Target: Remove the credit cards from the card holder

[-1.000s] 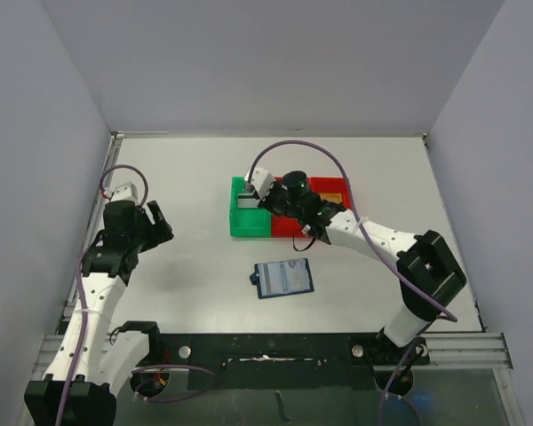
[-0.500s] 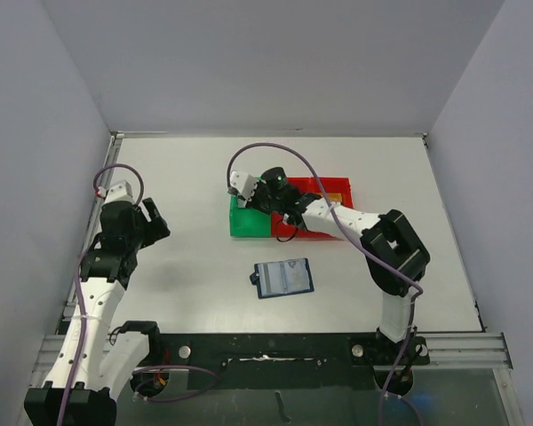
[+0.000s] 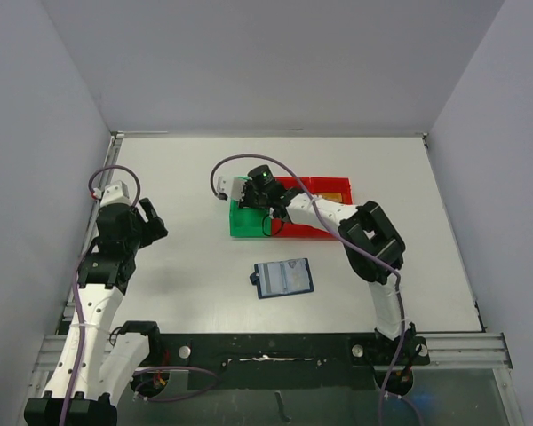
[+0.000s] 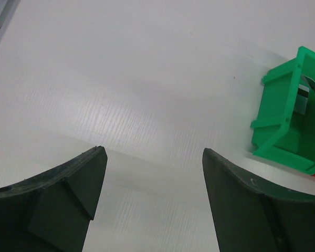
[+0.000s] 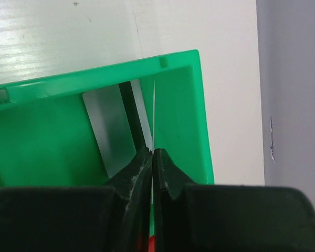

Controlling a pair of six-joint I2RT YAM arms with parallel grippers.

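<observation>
Right wrist: right gripper (image 5: 153,153) clamps thin flat card (image 5: 154,115) edge-on near green plastic bin's (image 5: 42,136) corner.
Left gripper (image 4: 153,152): spread wide, empty.

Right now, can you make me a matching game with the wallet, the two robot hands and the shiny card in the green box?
1 card holder
2 left gripper
3 right gripper
4 silver-grey card

A lies in the green bin
B open, empty
C open on the table
D shut on a thin card

Pairs: 1-C, 2-B, 3-D, 4-A
</observation>
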